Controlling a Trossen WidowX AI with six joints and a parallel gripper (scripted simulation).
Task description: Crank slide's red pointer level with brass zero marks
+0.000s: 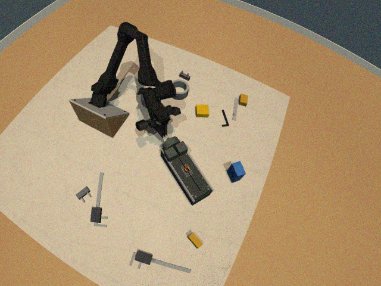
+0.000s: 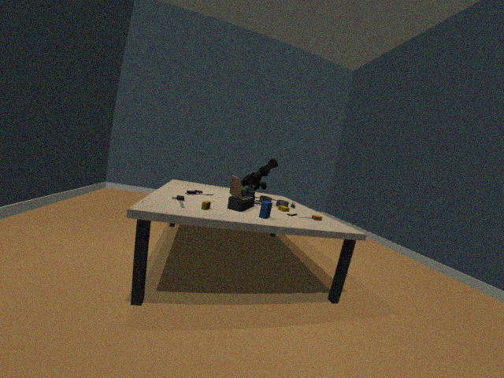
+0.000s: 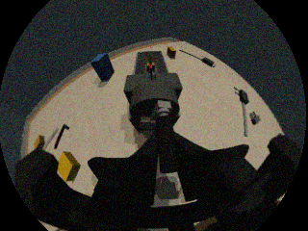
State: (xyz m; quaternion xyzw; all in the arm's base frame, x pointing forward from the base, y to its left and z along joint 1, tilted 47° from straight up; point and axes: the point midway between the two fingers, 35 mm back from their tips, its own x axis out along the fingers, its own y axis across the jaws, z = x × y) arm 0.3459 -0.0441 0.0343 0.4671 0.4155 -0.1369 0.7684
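The machine [image 1: 201, 192] [image 2: 240, 203] [image 3: 153, 87] is a long dark grey box with a slotted top and a rounded housing at the end nearest the arm. The slide's red pointer [image 1: 186, 166] [image 3: 150, 65] sits over the slot around the middle of the top, very close to the small brass marks. The frames are too coarse to tell whether it is exactly level with them. My gripper [image 1: 164, 137] [image 3: 162, 133] is shut on the crank handle at the rounded end. The handle is mostly hidden by the fingers.
A blue block [image 1: 236, 171] [image 2: 265, 209] [image 3: 103, 67] stands beside the machine. A yellow block [image 1: 202, 110] [image 3: 68, 166] and a grey ring [image 1: 186, 93] lie near the arm. An orange block [image 1: 194, 240] and two caliper-like tools [image 1: 96, 214] [image 1: 143, 256] lie farther off.
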